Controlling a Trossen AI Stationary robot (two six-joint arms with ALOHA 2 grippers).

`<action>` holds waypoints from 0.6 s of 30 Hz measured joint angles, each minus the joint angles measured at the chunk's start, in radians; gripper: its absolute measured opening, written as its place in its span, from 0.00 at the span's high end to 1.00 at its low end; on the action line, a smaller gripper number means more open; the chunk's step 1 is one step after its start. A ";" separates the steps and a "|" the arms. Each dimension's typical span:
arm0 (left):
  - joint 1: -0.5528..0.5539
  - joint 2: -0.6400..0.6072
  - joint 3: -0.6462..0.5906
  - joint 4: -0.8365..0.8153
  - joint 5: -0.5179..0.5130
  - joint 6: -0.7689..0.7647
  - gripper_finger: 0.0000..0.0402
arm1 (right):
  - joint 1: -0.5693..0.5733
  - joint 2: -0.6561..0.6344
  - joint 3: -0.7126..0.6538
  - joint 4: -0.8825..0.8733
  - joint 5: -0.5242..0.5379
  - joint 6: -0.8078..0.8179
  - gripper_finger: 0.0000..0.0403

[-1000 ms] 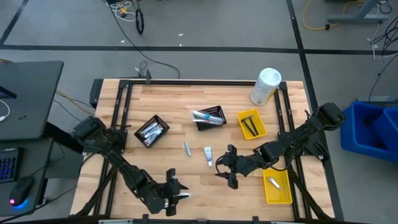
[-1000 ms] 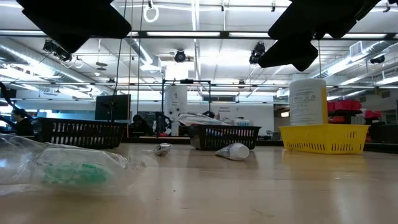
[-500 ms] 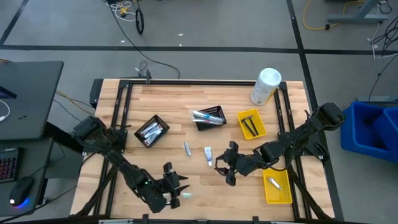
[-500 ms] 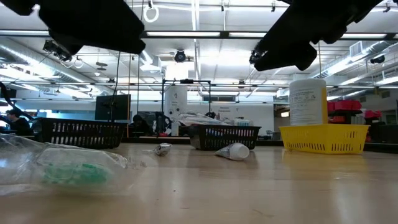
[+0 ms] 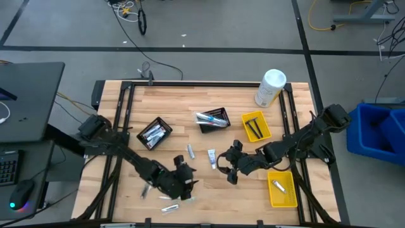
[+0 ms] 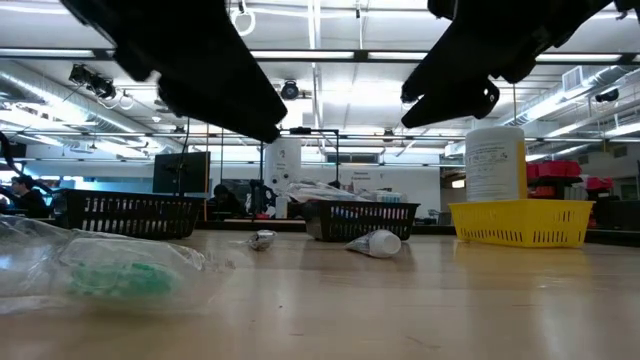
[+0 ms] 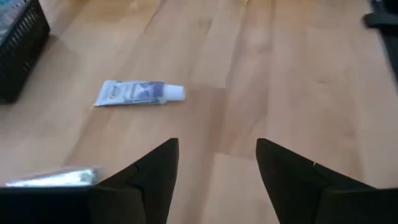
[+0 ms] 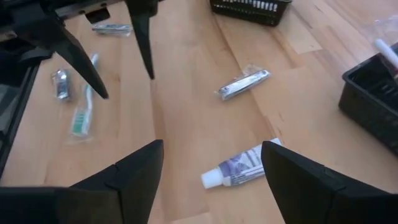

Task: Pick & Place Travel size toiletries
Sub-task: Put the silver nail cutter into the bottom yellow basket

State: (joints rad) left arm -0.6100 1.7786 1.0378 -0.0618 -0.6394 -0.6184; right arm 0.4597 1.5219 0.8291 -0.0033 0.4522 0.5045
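Note:
A white-blue toothpaste tube (image 5: 212, 158) and a silvery packet (image 5: 190, 151) lie flat mid-table. The left wrist view shows the tube (image 7: 140, 93) and the packet (image 7: 53, 178); the right wrist view shows the tube (image 8: 242, 168) and the packet (image 8: 244, 84). A wrapped green toothbrush (image 8: 81, 118) and small packets (image 8: 60, 84) lie near the near edge. My left gripper (image 5: 188, 183) hovers open on the near side of the tube, fingers apart (image 7: 217, 149). My right gripper (image 5: 225, 168) hovers open just right of the tube, fingers spread (image 8: 211, 152).
Two black mesh baskets (image 5: 154, 133) (image 5: 214, 119) hold toiletries. Of the two yellow trays, one (image 5: 255, 125) stands right of the middle and one (image 5: 283, 190) near the right front corner. A white canister (image 5: 270, 87) stands at the far right. Both grippers are close together over mid-table.
My left gripper has moved from the table's near edge toward the far edge and the right, closing in on the toothpaste tube. It has uncovered the toothbrush and packets lying by the near edge. My right gripper has crept slightly toward the far edge and the left.

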 joint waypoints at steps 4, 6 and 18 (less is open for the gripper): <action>0.057 0.000 0.000 0.000 0.042 0.055 0.43 | -0.014 0.003 0.000 0.001 -0.002 0.000 0.32; 0.085 0.000 0.000 0.000 0.056 0.055 0.43 | -0.015 0.004 0.000 -0.002 -0.008 0.000 0.34; 0.227 0.000 0.000 0.010 0.059 0.031 0.43 | -0.014 0.004 0.000 -0.016 -0.010 0.012 0.40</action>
State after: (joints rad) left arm -0.3832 1.7786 1.0378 -0.0517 -0.5808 -0.5877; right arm 0.4454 1.5257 0.8291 -0.0189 0.4423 0.5164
